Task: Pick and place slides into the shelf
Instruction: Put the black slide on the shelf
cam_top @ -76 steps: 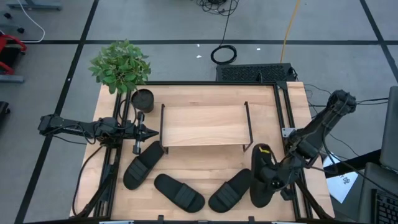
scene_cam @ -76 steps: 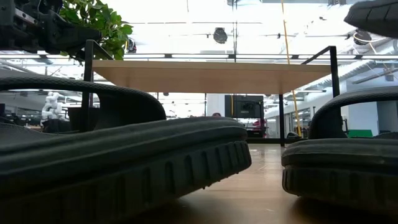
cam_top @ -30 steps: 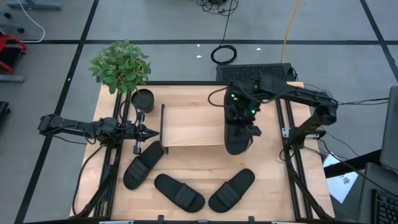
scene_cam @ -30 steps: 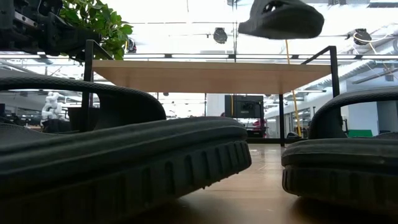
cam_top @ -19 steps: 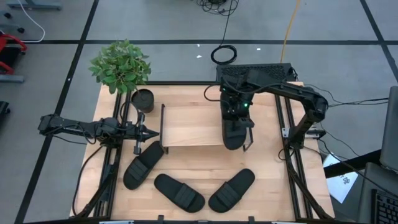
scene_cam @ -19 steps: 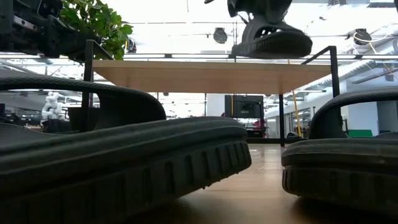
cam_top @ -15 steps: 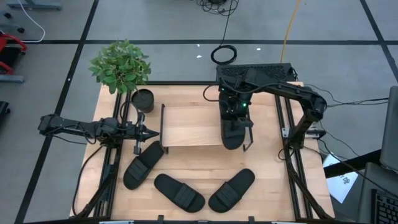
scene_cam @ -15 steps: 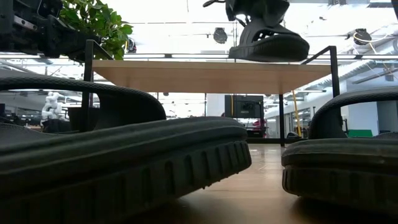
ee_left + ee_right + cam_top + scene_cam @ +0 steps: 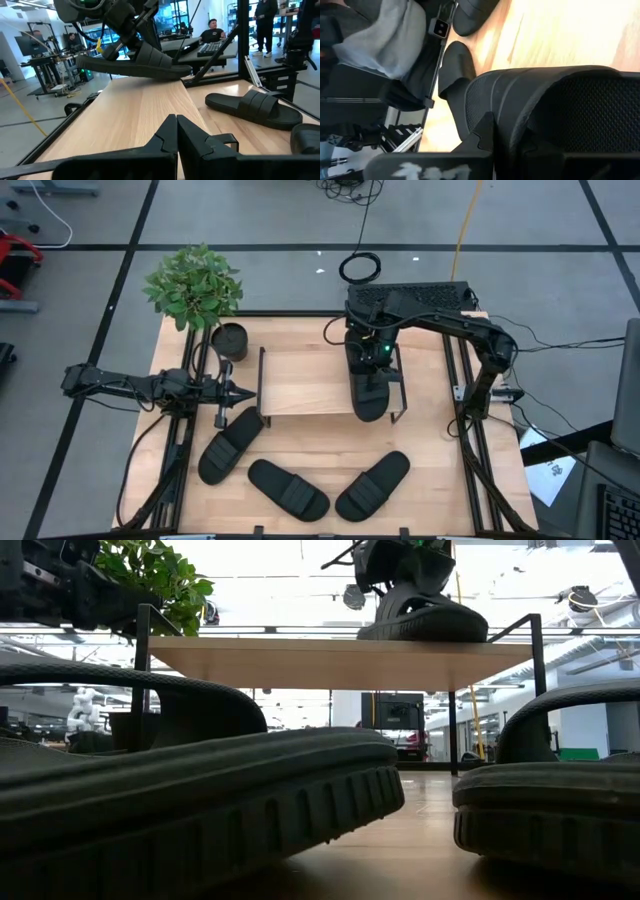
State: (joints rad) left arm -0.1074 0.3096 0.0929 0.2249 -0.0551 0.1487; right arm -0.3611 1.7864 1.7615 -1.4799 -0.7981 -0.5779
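Note:
My right gripper (image 9: 370,365) is over the right end of the shelf (image 9: 310,380), shut on a black slide (image 9: 368,395) that lies lengthwise from far to near across the light top board. In the low view this slide (image 9: 425,622) sits at the board's level under the gripper (image 9: 405,580). Three more slides (image 9: 230,443), (image 9: 288,488), (image 9: 372,485) lie sole-down on the table in front of the shelf. My left gripper (image 9: 238,392) waits shut at the shelf's left end, pointing right; its fingers (image 9: 176,125) show closed together. My right gripper holds the slide by its wide strap (image 9: 545,95), coming from above with the fingers pointing down. The slide is slightly tilted: its near end (image 9: 177,72) is down on the shelf board by the near edge, and its far end (image 9: 82,61) stays a little raised.
A potted plant (image 9: 195,285) with a dark pot (image 9: 229,340) stands at the table's far left corner, beside the left arm. Black frame rails (image 9: 460,380) run along the table's sides. The shelf's left and middle top is bare wood. People sit beyond the table (image 9: 214,30).
My right gripper has carried the slide toward the table's left and far edges, raised it over the shelf and lowered it onto the top board's right end. The slide has stayed in the hold throughout.

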